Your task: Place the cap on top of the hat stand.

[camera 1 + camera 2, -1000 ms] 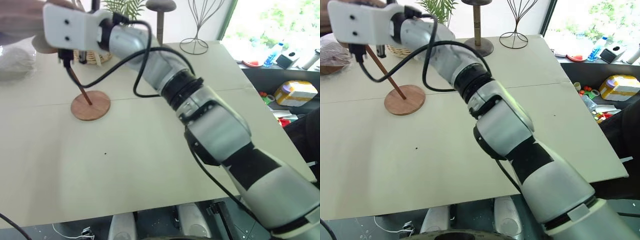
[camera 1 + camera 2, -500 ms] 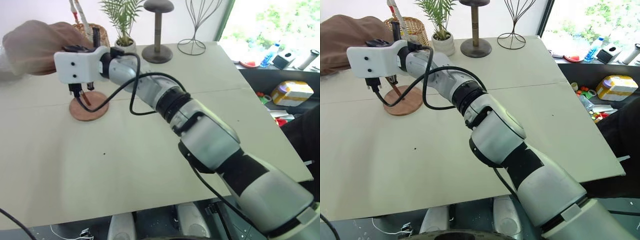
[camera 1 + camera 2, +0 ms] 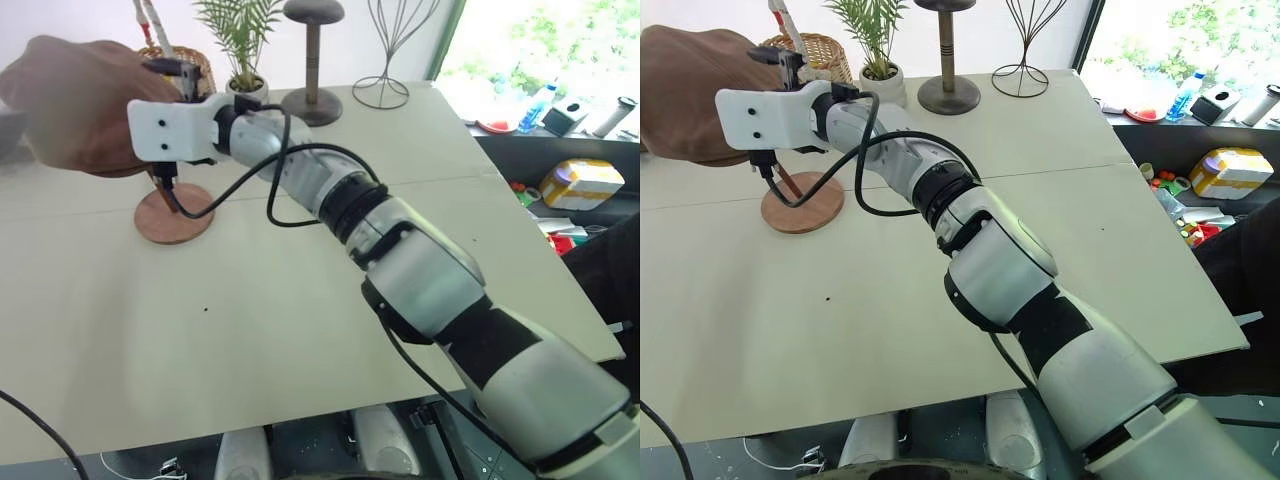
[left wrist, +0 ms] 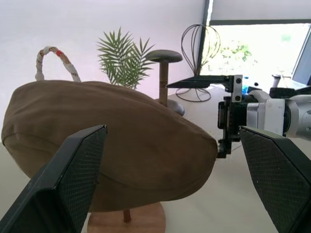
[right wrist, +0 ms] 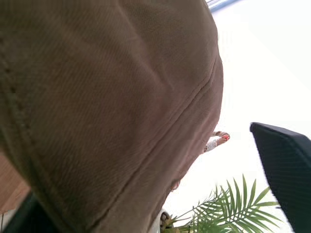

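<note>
While one brown cap (image 4: pixel 107 141) sits over the top of the one reddish-brown hat stand (image 3: pixel 176 212), only the stand's thin slanted stem and round base show beneath it, the base resting flat on the pale table (image 3: pixel 250 330) near its far left part. Seen in the left wrist view, the cap's crown is rounded and its brim end points toward the right gripper (image 4: pixel 228 116). That gripper is just beside the brim edge; its two black fingers stand apart, one above and one below the cap's edge level, and no fabric is pinched between them. One right arm reaches across the table from the near right to the far left, elbow bent, its white wrist block level and close against the cap's near side. In its own wrist view the cap's seamed underside lies close before the fingers.

The left gripper (image 4: pixel 170 179) is also spread wide, its two fingers framing the cap from a short way off without touching it.

Behind the cap stand one wicker basket (image 3: pixel 825 55), one potted palm (image 3: pixel 875 40), one grey mushroom-topped stand (image 3: pixel 947 50) and one black wire stand (image 3: pixel 1032 45), all on the table's far edge.
</note>
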